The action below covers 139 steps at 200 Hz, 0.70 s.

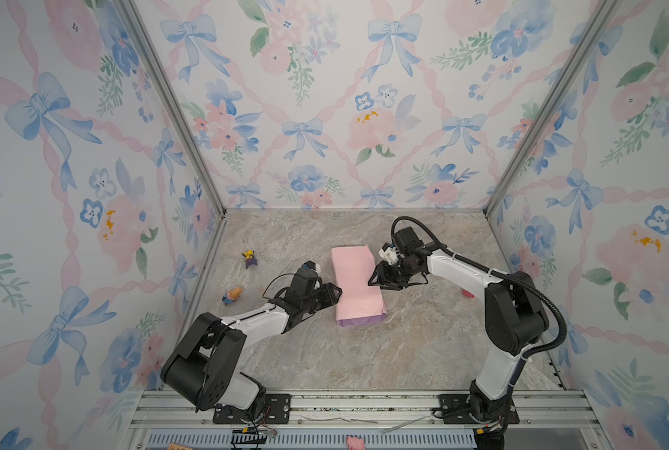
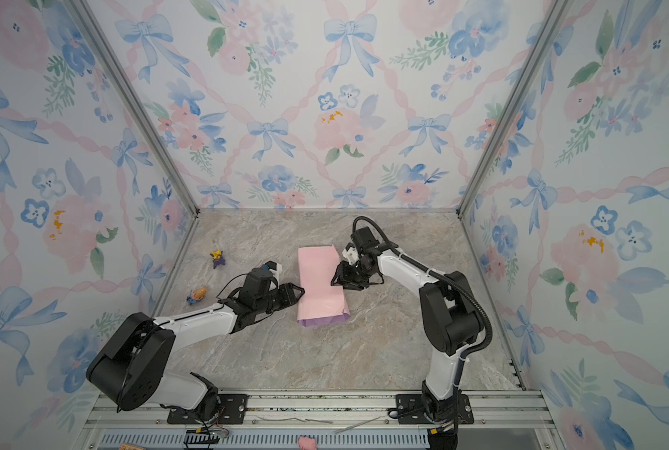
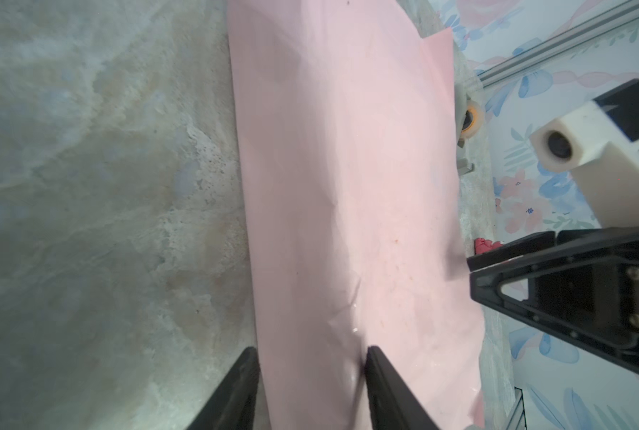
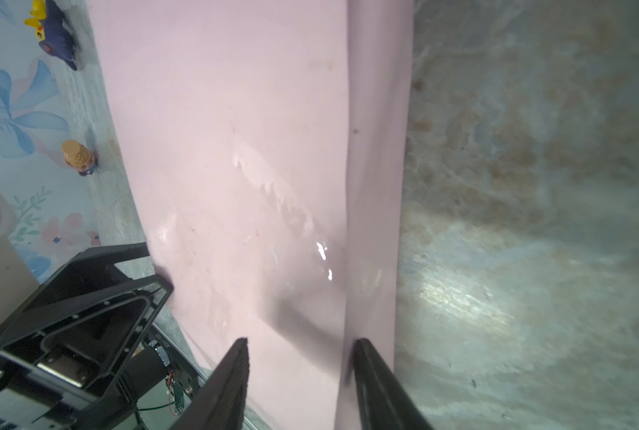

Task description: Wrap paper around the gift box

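Left gripper [image 3: 310, 352] and right gripper [image 4: 300, 340] are held astride the paper [image 1: 354, 280], jaws parted; grip cannot be told. Beneath, the gift box is covered; ends are left unfolded.

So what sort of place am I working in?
Probably a staged robot test cell, not a home: floral wallpaper panels in an aluminium frame, a marble-look tabletop, and arm bases bolted to a front rail.

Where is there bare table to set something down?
Free: the wide near patch between paper and front rail; the far strip under the back wall. Crowded: left claw and right claw flank the paper; purple toy, orange toy at left.
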### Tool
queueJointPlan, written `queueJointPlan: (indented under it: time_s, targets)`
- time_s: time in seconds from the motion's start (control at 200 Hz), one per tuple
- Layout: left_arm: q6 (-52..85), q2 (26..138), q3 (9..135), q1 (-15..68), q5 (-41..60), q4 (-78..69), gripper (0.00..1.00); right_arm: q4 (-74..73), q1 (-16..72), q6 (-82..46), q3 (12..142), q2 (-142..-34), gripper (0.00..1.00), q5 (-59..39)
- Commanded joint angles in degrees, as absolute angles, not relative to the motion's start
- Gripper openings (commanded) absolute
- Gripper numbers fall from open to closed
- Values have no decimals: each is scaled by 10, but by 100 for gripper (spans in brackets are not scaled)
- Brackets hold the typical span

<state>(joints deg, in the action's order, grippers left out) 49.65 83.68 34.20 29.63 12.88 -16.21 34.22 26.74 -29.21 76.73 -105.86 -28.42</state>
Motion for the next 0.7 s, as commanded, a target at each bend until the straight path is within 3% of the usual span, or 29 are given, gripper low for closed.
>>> queueJointPlan:
  time_s: [0.0, 0.16, 0.32, 0.455, 0.69]
  targets:
    - [495, 860, 348, 306, 136, -177, 45, 332, 269, -295, 758, -1073, 42, -267]
    - [475, 872, 367, 313, 129, -176, 43, 319, 257, -297, 752, -1061, 41, -262]
    - [418, 806, 372, 316, 77, -160, 47, 301, 237, -282, 726, -996, 51, -243]
    - [272, 747, 394, 321, 50, -116, 50, 254, 223, -273, 664, -919, 51, -236]
    - [-51, 727, 440, 360, 109, -34, 57, 185, 222, -265, 550, -837, 53, -203]
